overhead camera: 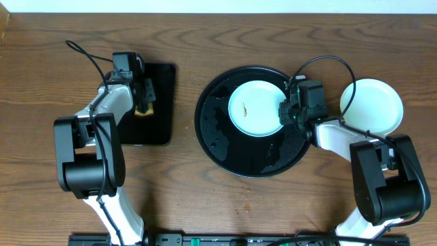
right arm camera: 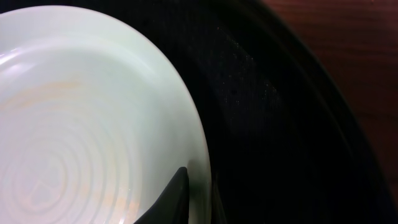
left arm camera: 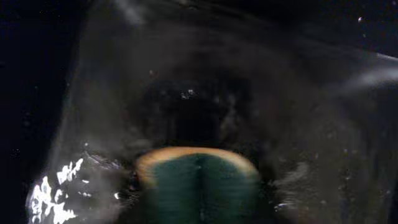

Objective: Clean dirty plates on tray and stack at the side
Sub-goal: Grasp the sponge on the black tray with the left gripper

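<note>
A pale blue-white plate (overhead camera: 254, 108) with a small brown smear lies in the round black tray (overhead camera: 225, 147), toward its far side. My right gripper (overhead camera: 285, 112) is shut on this plate's right rim. In the right wrist view one dark finger lies on the plate (right arm camera: 81, 124) just inside the rim, over the tray (right arm camera: 280, 143). A second pale plate (overhead camera: 372, 106) sits on the table to the right of the tray. A third plate cannot be made out. My left gripper (overhead camera: 144, 102) is over the rectangular tray, part open over a sponge (left arm camera: 199, 186).
The small rectangular black tray (overhead camera: 158, 126) lies at the left and looks wet in the left wrist view (left arm camera: 93, 112). The green and yellow sponge (overhead camera: 144, 110) rests on it. Wet spots cover the round tray's floor. Bare wooden table lies between the two trays.
</note>
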Robot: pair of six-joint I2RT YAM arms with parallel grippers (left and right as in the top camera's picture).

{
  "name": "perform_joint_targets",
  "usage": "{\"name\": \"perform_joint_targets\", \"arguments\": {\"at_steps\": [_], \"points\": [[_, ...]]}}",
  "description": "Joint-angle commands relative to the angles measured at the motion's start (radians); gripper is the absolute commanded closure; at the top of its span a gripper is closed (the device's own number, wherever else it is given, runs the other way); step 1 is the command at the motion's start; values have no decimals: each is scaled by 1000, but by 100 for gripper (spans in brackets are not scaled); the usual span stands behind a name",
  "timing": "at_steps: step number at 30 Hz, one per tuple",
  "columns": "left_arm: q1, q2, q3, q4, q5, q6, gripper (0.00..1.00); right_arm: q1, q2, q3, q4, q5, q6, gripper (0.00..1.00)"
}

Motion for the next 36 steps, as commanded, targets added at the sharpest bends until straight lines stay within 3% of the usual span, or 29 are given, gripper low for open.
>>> {"name": "perform_joint_targets", "arguments": {"at_steps": [1,3,5,7,9,10,11,12,13,14,15,17,18,19,20,21,22,23,24,26,27,28,29,31,32,33,34,35,36], "points": [[3,23,-11,-41,-9,-5,27,4,25,-3,-8,14,2,88],[2,23,-11,-90,-8,-6,39,4,25,-3,-8,14,2,88],[3,23,-11,-145,-8,-6,73,4,25,-3,-8,14,2,87],[2,23,-11,-177,-8,-6,92,4,25,-3,-7,14,2,87],[3,23,-11,-189,-9,-5,93,4,25,-3,-7,14,2,87],[3,23,-11,-190,-9,-5,92,4,25,-3,-7,14,2,87],[3,23,-11,-191,-9,-5,70,4,25,-3,-7,14,2,87],[3,23,-11,-195,-9,-5,35,4,25,-3,-7,14,2,87],[3,23,-11,-205,-9,-5,38,4,25,-3,-7,14,2,87],[2,23,-11,-225,-9,-5,78,4,25,-3,-7,14,2,87],[3,23,-11,-243,-9,-5,92,4,25,-3,-7,14,2,86],[3,23,-11,-279,-9,-5,93,4,25,-3,-7,14,2,85],[3,23,-11,-297,-9,-6,84,4,25,-3,-6,14,2,85],[3,23,-11,-315,-8,-6,47,4,25,-3,-5,14,2,85],[2,23,-11,-331,-9,-6,27,4,25,-3,-5,14,2,85],[3,23,-11,-348,-8,-6,34,4,25,-3,-4,14,2,85],[3,23,-11,-361,-9,-6,53,4,25,-3,-3,14,2,85],[3,23,-11,-371,-9,-6,61,4,25,-3,-4,14,2,84],[3,23,-11,-377,-9,-6,61,4,25,-3,-3,14,2,84],[3,23,-11,-381,-9,-6,29,4,25,-3,-3,14,2,83],[2,23,-11,-383,-8,-6,36,4,25,-3,-3,14,2,83],[2,23,-11,-386,-8,-6,71,4,25,-3,-3,14,2,83],[3,23,-11,-388,-8,-6,92,4,25,-3,-3,14,2,83],[3,23,-11,-390,-8,-6,92,4,25,-3,-3,14,2,83],[3,23,-11,-386,-9,-6,92,4,25,-3,-3,14,2,83],[3,23,-11,-375,-8,-6,72,4,25,-3,-3,14,2,83],[3,23,-11,-359,-9,-6,30,4,25,-3,-3,14,2,83],[3,23,-11,-340,-9,-6,18,4,25,-3,-2,14,2,83],[3,23,-11,-320,-8,-6,15,4,25,-3,-1,14,2,83]]}}
